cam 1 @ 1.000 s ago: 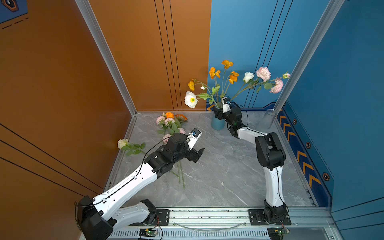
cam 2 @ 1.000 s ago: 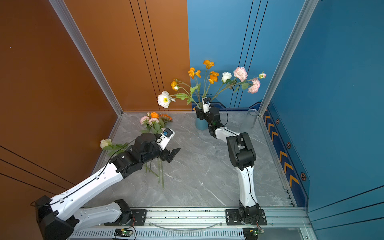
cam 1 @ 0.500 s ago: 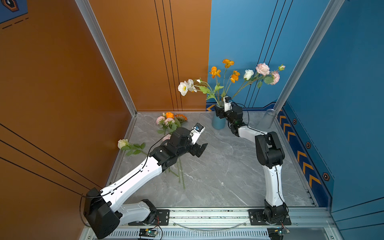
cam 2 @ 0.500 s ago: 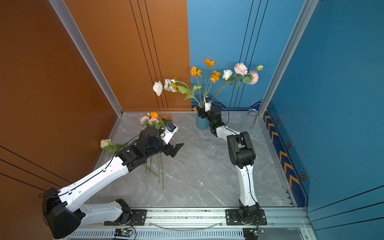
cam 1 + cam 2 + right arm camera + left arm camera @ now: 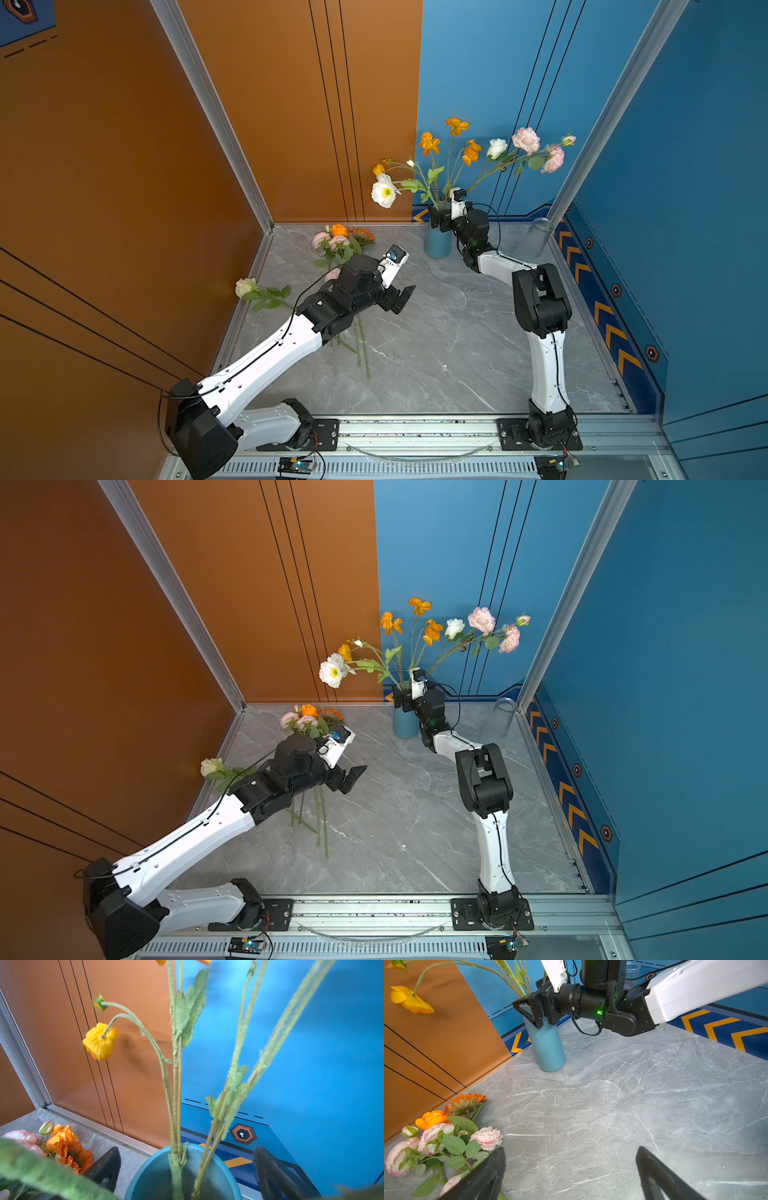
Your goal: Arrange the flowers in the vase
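1. Blue vase (image 5: 437, 245) stands on the grey marbled table (image 5: 457, 340), just above centre in both top views, with poppy and rose stems (image 5: 176, 1084) fanning out of its mouth.
2. The right jaws stand wide, one on each side of the vase mouth in the right wrist view. They grip nothing, and the stems pass between them untouched (as far as that view shows).
3. The left jaws are also spread wide and empty, hovering over bare table at mid-frame. They are just right of the loose bunch (image 5: 338, 245) of pink roses, an orange bloom and an orange daisy head.
4. A lone cream rose (image 5: 245, 287) lies further left, by the orange wall.
5. The step looks like this: the right arm clears the vase while the left hovers over the table.
6. Keep the right jaws wide and back them out along the gap, so neither side hooks the drooping yellow poppy (image 5: 101, 1041) or nudges the vase.
7. The left should pinch one bare stalk (image 5: 362, 353) low down, not leaves or blooms. The stalks cross, so it needs to single one out first.
8. The white poppy (image 5: 383, 192) leans far out to the left, so feed the next stem in gently.
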Action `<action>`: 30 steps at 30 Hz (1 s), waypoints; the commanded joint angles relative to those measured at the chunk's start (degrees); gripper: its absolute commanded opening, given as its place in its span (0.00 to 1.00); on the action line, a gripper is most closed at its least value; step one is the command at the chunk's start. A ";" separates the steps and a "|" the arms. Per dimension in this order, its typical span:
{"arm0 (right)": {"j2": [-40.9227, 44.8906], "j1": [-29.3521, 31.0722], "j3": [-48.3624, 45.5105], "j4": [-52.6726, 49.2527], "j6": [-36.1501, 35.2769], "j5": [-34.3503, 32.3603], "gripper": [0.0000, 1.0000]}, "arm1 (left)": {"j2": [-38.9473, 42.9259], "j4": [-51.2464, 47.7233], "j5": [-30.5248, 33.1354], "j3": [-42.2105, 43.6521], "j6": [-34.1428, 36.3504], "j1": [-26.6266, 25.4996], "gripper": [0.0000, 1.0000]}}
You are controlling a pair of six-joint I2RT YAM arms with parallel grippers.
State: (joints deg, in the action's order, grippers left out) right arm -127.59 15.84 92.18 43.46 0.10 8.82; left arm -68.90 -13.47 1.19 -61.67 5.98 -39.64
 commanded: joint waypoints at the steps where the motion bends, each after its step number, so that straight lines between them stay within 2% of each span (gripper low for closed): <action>1: 2.57 0.00 -0.78 1.13 0.34 0.10 1.00 | 1.18 0.29 -0.41 0.37 -0.70 0.71 0.98; 10: 4.46 0.20 -3.49 0.15 0.68 -0.13 1.00 | 1.31 0.42 -0.43 0.24 -0.70 1.03 0.98; 18: 11.11 1.08 -13.69 0.88 1.08 -2.39 1.00 | 1.61 0.22 2.77 -1.76 -3.93 1.58 0.98; 21: 15.48 1.77 -19.46 -0.41 1.13 -3.45 1.00 | -0.11 -2.26 7.37 -7.65 -9.54 1.59 0.98; 25: 24.27 4.22 -30.81 -2.56 0.26 -6.96 1.00 | -4.14 -13.29 14.75 -25.83 -22.47 1.58 0.98; 27: 28.68 5.91 -35.62 -4.03 0.77 -9.02 1.00 | -3.32 -14.38 16.79 -28.41 -27.15 1.76 0.98; 30: 35.98 9.61 -41.99 -7.16 1.67 -13.80 1.00 | -0.13 -14.60 17.86 -27.81 -31.69 1.84 0.98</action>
State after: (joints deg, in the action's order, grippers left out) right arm -97.14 22.90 54.19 40.10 0.49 0.73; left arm -71.42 -22.83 14.61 -89.41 -17.15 -38.41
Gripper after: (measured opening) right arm 0.997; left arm 0.979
